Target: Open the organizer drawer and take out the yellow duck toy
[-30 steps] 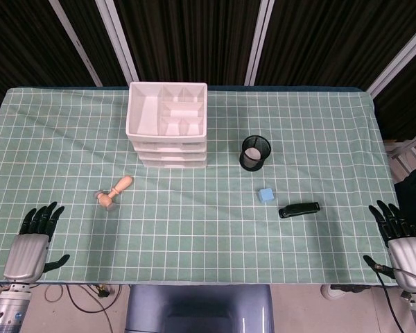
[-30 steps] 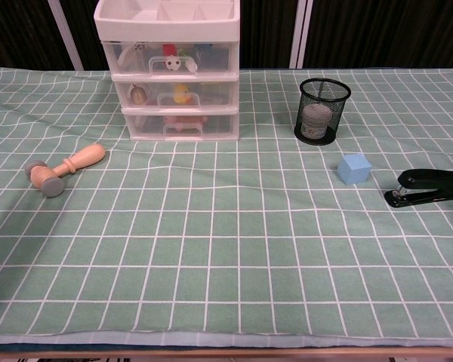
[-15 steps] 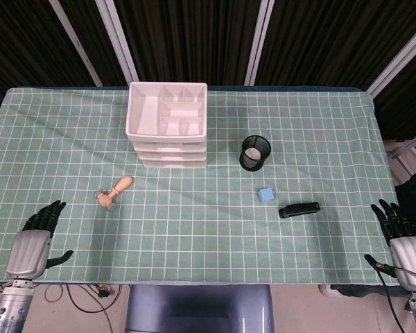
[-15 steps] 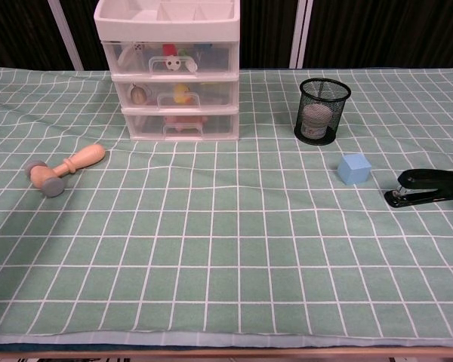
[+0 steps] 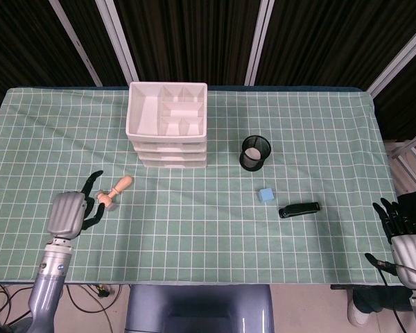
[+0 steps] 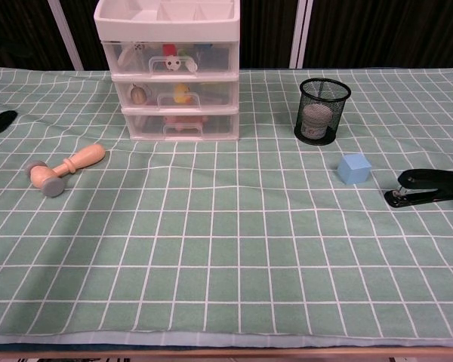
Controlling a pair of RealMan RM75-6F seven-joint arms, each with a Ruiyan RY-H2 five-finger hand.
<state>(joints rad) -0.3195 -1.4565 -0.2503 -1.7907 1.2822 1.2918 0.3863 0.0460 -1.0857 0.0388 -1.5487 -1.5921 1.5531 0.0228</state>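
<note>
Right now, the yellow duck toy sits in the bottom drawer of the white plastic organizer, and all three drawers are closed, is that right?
Not quite: the yellow duck toy sits in the middle drawer of the white plastic organizer, as the chest view shows. All three drawers are indeed closed.

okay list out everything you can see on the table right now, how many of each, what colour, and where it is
organizer: one, white, three clear closed drawers, back centre-left
yellow duck toy: one, in the middle drawer
wooden toy hammer: one, tan, lying left of centre
mesh pen cup: one, black, right of the organizer
cube: one, light blue, right of centre
stapler: one, black, right
tablecloth: one, green with a white grid
left hand: open, beside the toy hammer
right hand: open, at the near right edge
</note>
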